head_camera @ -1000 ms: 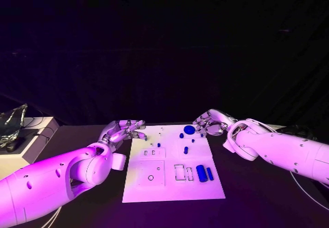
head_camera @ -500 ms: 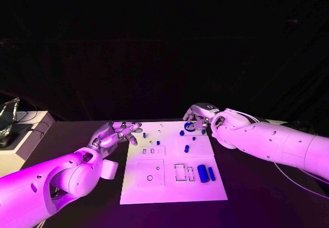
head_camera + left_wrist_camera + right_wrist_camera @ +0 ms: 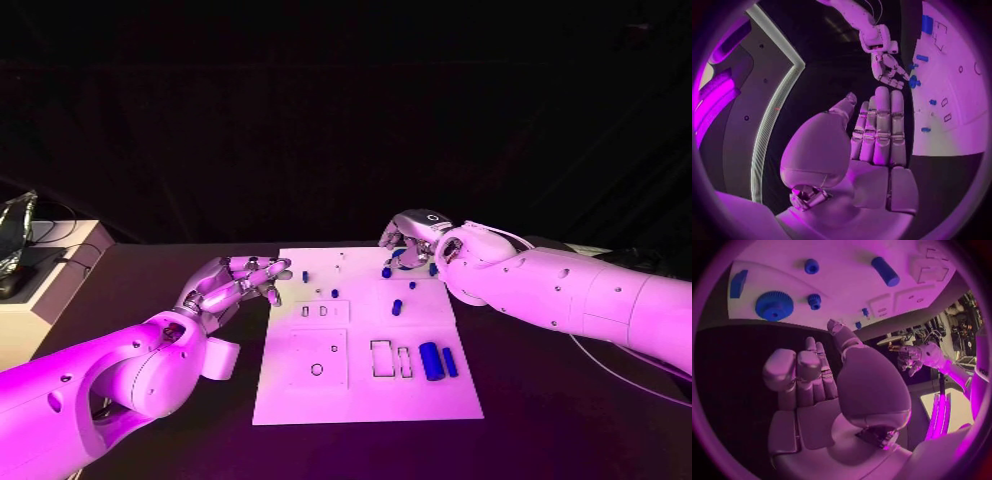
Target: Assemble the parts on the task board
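Right hand has advanced over the far edge of the task board, fingers curled above the blue gear, holding nothing. Left hand hovers open. Loose blue parts remain; assembly appears barely begun.

Dark surface carrying a white task board

The board lies flat in the middle of the surface; a pale box stands well apart, toward the board's left.

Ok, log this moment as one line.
left hand: open, beside task board | right hand: open, over blue gear
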You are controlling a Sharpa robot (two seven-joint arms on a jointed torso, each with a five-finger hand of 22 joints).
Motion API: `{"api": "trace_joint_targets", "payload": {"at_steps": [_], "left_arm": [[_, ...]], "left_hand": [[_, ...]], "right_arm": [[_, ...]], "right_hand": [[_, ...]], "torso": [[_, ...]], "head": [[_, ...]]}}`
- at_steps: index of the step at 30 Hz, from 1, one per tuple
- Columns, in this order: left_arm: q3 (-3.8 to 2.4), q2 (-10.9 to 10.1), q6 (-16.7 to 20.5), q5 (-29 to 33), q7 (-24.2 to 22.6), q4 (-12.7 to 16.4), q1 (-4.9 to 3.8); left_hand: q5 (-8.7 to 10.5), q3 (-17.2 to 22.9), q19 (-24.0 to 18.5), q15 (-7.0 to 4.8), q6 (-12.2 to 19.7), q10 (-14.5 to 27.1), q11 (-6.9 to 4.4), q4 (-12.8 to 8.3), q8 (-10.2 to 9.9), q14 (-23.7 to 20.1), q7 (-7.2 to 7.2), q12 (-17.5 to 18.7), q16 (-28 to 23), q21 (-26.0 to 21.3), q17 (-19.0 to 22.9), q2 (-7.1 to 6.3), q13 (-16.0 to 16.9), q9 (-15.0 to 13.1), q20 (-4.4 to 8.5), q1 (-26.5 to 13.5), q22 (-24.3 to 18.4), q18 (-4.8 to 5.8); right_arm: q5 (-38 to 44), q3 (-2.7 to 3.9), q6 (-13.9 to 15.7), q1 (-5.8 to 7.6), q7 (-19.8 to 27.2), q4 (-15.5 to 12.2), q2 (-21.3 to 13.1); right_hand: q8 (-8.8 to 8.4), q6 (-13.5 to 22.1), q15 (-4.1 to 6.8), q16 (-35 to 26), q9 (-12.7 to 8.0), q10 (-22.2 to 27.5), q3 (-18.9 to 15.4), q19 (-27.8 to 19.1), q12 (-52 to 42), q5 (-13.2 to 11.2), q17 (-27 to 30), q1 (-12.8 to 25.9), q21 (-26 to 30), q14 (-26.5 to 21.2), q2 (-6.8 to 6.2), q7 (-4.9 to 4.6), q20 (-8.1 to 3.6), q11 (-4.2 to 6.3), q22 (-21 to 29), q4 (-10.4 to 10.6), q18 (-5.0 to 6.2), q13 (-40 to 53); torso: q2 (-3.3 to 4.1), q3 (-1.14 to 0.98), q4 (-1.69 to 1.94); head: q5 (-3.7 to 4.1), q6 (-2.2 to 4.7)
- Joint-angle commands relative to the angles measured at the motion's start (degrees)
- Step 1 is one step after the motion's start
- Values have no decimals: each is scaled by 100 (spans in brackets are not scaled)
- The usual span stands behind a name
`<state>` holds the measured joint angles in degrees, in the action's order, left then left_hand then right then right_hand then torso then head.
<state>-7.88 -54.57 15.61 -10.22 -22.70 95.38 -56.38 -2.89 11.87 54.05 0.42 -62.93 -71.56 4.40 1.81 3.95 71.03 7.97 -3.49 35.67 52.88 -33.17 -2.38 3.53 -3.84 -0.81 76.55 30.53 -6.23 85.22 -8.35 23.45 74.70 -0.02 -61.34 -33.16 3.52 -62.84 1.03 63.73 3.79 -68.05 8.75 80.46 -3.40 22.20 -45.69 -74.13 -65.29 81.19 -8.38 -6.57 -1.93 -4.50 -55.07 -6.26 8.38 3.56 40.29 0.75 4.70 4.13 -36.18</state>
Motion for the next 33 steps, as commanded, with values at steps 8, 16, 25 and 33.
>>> {"api": "trace_joint_targets", "payload": {"at_steps": [8,16,25,33], "left_arm": [[-6,5,-119,-55,31,-4,-1],[-6,-6,-118,-55,38,3,-1],[-7,-15,-119,-56,41,12,-1],[-7,-14,-120,-57,43,-2,-1]], "left_hand": [[-1,0,-51,26,64,59,23,-34,-12,-1,5,-11,-51,2,26,7,3,0,-25,-74,-24,-73],[-1,0,-51,26,64,59,23,-34,-12,-1,5,-11,-51,2,26,7,3,0,-25,-74,-24,-73],[-1,5,-48,29,75,71,29,-41,-11,5,15,-11,-68,-5,40,9,3,0,-30,-74,-38,-77],[-1,6,-47,30,80,75,31,-41,-11,7,18,-12,-72,-8,43,10,3,0,-31,-76,-42,-77]], "right_arm": [[718,1,-508,4,-391,-40,8],[836,-1,-653,-3,-451,-76,15],[901,-2,-749,-15,-505,0,36],[910,-3,-836,-23,-514,1,29]], "right_hand": [[12,-201,-64,73,3,179,187,108,2,69,196,56,531,3,-23,-41,79,-58,235,-112,241,-3],[5,-98,-64,154,2,155,280,198,2,52,279,78,746,-14,-17,-55,81,-54,41,-161,248,-3],[1,-131,-62,185,2,138,412,257,3,42,334,100,953,-28,31,-68,79,-56,-205,-211,253,-6],[1,-207,-47,195,2,54,799,289,7,-36,341,163,1057,-31,56,-69,65,-34,-367,-264,243,-8]], "torso": [[99,6,61],[142,11,106],[175,13,136],[203,19,149]], "head": [[71,-16],[91,-38],[116,-36],[125,-41]]}}
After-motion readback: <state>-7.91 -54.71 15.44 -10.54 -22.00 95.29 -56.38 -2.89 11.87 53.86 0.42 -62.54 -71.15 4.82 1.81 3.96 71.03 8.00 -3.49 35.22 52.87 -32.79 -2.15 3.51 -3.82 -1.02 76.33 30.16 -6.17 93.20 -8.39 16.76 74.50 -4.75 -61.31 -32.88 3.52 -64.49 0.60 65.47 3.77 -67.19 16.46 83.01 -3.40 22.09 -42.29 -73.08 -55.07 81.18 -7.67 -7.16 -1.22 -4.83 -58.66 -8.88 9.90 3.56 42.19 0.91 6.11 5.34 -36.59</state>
